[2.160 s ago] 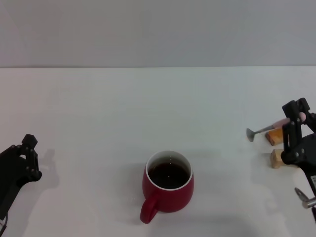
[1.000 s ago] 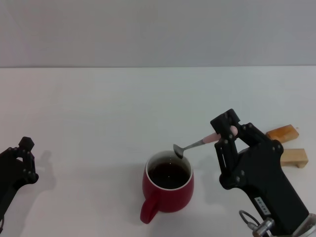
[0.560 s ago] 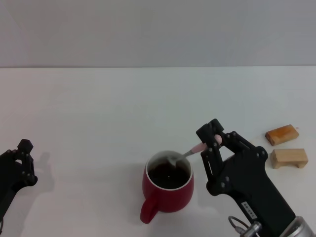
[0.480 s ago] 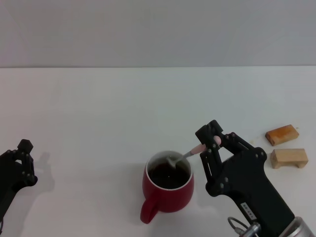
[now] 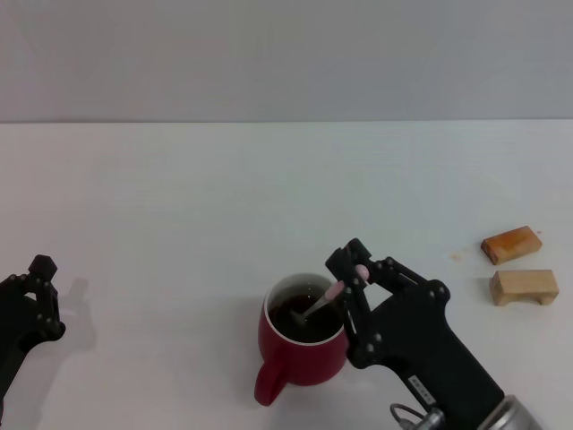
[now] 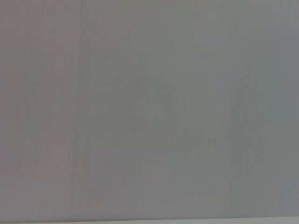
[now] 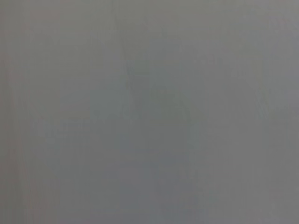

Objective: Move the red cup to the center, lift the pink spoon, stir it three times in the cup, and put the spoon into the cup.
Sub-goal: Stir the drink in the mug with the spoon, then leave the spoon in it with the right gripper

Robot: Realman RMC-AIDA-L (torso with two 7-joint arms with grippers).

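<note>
Low in the middle of the head view stands the squat dark-red ceramic cup [image 5: 305,336], white inside and holding dark liquid, and the black right gripper [image 5: 351,271], just right of its rim, is clenched on the pale pink handle of the small pink spoon [image 5: 323,299], whose metal bowl dips into the liquid. Stirring well probably means small, slow circles clear of the wall, so the cup neither slides nor slops. The left gripper [image 5: 36,296] sits parked at the lower left edge, shut.
</note>
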